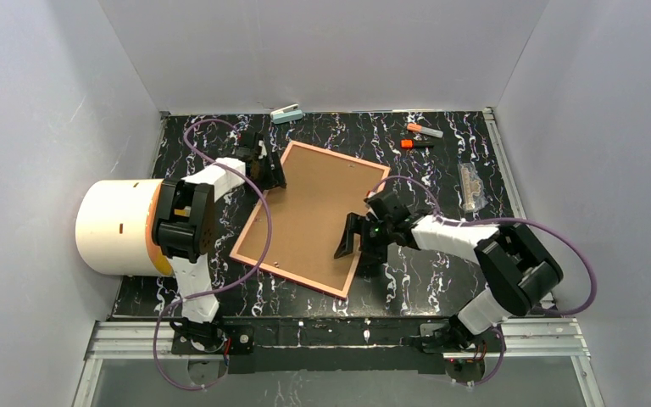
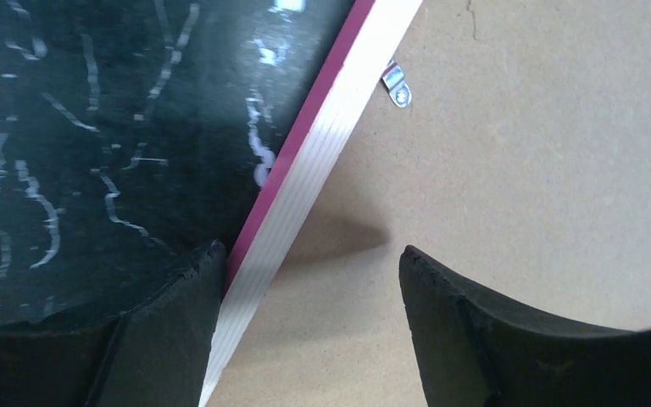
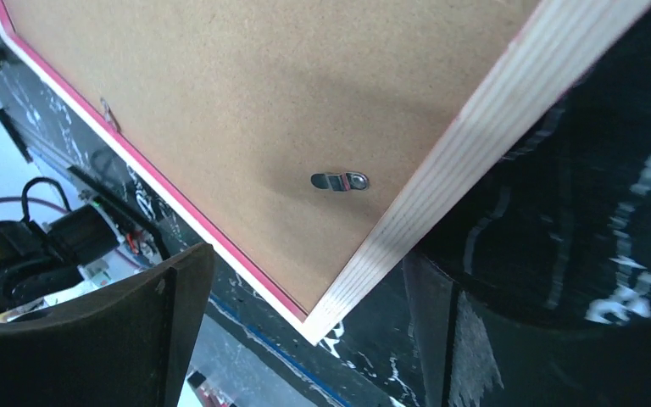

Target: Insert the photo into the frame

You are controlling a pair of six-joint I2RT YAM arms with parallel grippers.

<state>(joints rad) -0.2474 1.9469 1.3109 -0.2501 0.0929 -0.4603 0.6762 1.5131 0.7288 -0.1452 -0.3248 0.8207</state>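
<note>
The frame [image 1: 297, 277] lies face down and askew on the black marbled table, its pale wood back up and a pink strip showing along its side [image 2: 322, 144]. A brown backing board [image 1: 314, 212] fills it, with small metal tabs [image 3: 340, 181] near the rim. The photo is hidden. My left gripper [image 1: 269, 174] is open at the frame's far left corner; its jaws straddle the rim [image 2: 312, 250], one finger outside the pink side and the other over the board. My right gripper [image 1: 358, 237] is open at the frame's right edge, jaws either side of the near corner [image 3: 315, 254].
A large white cylinder [image 1: 119, 225] lies at the table's left edge beside the left arm. At the back are a teal stapler-like item [image 1: 287, 114] and two orange-capped markers [image 1: 424, 131]. A small clear packet [image 1: 471, 186] lies at the right. Grey walls enclose three sides.
</note>
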